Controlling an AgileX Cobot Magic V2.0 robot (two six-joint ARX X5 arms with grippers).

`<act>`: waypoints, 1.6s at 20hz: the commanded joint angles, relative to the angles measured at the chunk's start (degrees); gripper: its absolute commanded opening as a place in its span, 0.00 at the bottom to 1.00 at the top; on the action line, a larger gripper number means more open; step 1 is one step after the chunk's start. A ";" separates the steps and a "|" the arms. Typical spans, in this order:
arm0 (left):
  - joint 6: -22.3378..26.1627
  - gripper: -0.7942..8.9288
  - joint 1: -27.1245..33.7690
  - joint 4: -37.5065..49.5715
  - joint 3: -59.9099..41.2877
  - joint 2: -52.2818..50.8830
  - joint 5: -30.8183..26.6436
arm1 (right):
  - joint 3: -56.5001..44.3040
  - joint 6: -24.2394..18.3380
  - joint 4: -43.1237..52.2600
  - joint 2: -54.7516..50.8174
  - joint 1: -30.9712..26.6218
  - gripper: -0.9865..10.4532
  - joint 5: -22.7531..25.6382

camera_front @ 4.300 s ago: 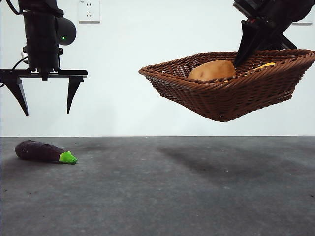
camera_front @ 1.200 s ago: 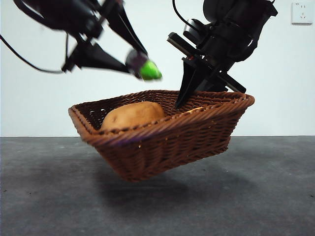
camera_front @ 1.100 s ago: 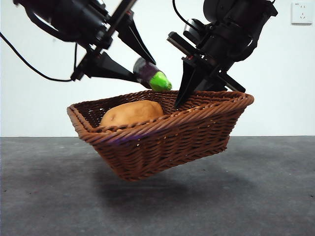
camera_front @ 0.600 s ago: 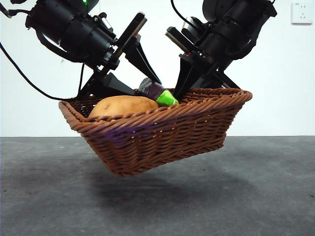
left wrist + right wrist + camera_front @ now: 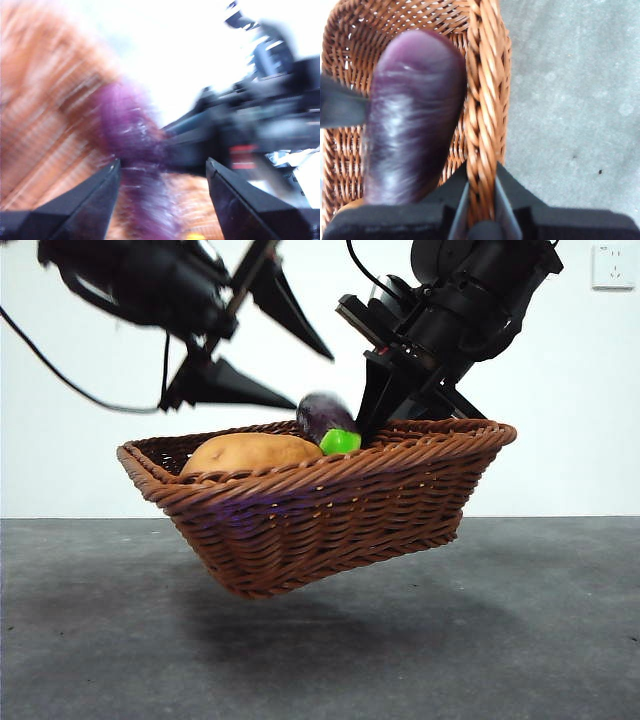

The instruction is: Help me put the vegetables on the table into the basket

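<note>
My right gripper (image 5: 372,432) is shut on the braided rim of the brown wicker basket (image 5: 330,510) and holds it tilted in the air above the table (image 5: 520,640). In the right wrist view its jaws (image 5: 480,192) pinch the rim (image 5: 482,100). The brown potato (image 5: 250,452) lies in the basket. The purple eggplant (image 5: 322,418) is free of any jaws, green stem down, just inside the rim beside my right gripper; it also shows in the right wrist view (image 5: 412,125). My left gripper (image 5: 312,380) is open just above it. The left wrist view is blurred, with the eggplant (image 5: 132,145) beyond the open jaws. The corn is hidden.
The basket's shadow lies on the dark grey table under it. A white wall with a socket (image 5: 612,266) stands behind. A black cable (image 5: 60,375) hangs from the left arm at the left.
My left gripper has opened and risen a little. The eggplant has left its jaws and dropped towards the basket's inside. The right gripper and basket have come lower and towards the middle.
</note>
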 commanded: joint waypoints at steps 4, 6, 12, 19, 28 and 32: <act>1.84 0.38 1.18 -0.50 -0.02 -6.23 0.04 | -0.07 0.28 1.07 0.09 0.09 0.08 -1.05; 1.95 0.38 1.38 -1.68 -0.02 -6.27 0.04 | -0.04 0.68 1.03 0.07 0.09 0.08 -1.07; 6.23 0.37 4.02 -7.10 -0.02 -19.45 0.04 | 0.50 1.07 0.92 -3.96 -2.16 0.08 -1.53; 14.56 0.18 10.91 -22.62 -0.02 -39.04 -0.61 | 4.61 -2.54 -10.80 -15.13 -17.75 0.08 -1.57; 18.71 0.07 11.32 -27.71 -0.02 -41.53 -0.59 | 4.33 -12.07 -16.92 -12.57 -32.37 0.08 -1.66; 19.58 0.07 11.34 -28.72 -0.02 -41.51 -0.63 | 3.69 -13.99 -15.91 -6.78 -33.33 0.08 -3.23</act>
